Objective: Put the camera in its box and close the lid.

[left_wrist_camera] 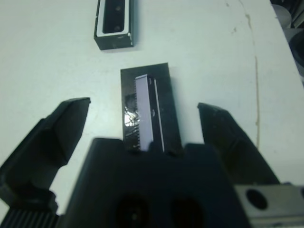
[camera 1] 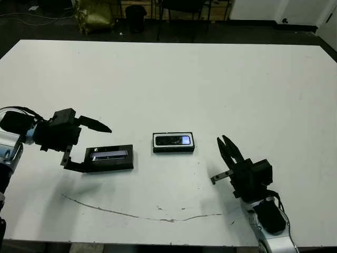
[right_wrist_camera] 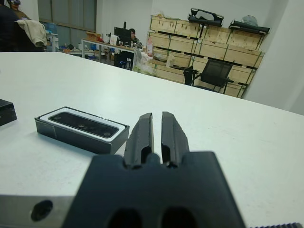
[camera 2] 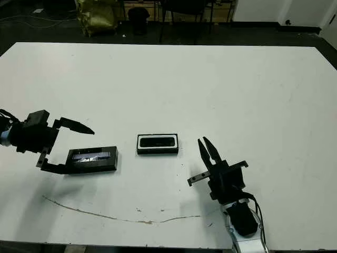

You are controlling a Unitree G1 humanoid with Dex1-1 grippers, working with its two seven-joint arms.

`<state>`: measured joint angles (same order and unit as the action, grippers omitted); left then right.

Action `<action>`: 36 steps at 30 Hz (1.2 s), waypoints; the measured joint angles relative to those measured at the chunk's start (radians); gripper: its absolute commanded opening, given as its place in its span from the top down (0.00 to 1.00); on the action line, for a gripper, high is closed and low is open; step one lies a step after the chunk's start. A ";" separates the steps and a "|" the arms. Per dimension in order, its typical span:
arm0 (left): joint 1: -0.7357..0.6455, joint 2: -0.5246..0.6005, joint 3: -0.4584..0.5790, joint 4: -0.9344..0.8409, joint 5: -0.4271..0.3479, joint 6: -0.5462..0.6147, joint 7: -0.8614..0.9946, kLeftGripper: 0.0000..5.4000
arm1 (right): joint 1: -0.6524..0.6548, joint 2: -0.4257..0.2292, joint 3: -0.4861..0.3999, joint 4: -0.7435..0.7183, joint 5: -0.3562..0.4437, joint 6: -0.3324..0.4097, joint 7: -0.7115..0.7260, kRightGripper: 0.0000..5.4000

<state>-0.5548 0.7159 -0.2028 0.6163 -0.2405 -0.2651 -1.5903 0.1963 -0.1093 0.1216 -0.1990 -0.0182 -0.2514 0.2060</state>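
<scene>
- My head views are showing the camera [camera 1: 174, 140] lying inside the box [camera 1: 173, 149] at mid-table, its glossy face up, uncovered.
- The lid [camera 1: 109, 157] is lying flat on the table [camera 1: 168, 79], well to the left of the box.
- My left gripper [camera 1: 88, 141] is spreading its fingers wide around the lid's near end; my left wrist view is showing clear gaps on both sides.
- My right gripper [camera 1: 227, 144] is hovering to the right of the box, and its wrist view and my head views are showing the fingers [right_wrist_camera: 142, 135] nearly together, holding nothing.
</scene>
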 measured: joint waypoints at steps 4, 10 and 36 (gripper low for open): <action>-0.001 -0.013 0.000 0.025 0.009 -0.010 -0.008 0.00 | 0.007 0.000 0.002 -0.010 -0.003 0.005 0.000 1.00; -0.002 -0.030 0.002 0.060 0.008 -0.019 -0.017 0.00 | 0.009 0.000 0.002 -0.019 -0.003 0.016 0.000 1.00; -0.031 -0.087 0.002 0.227 0.078 -0.137 -0.020 0.00 | 0.019 0.002 0.010 -0.032 -0.028 0.034 -0.018 1.00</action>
<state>-0.5860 0.6288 -0.2003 0.8430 -0.1627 -0.4024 -1.6106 0.2157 -0.1069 0.1312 -0.2306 -0.0466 -0.2172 0.1883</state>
